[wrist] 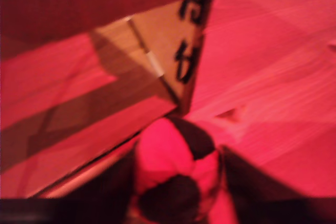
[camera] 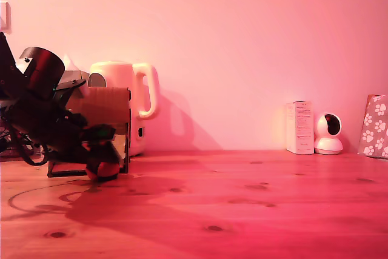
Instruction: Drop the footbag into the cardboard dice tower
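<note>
We see the wooden desk spread wide under pink light, and by its left edge in the exterior view stands the cardboard dice tower, a white kettle just behind it. Down in front of the tower's opening hangs the gripper, low over the wood. We have its dark fingers clamped on either side of the footbag, red and black panels bulging between them, right beside the tower's front corner.
</note>
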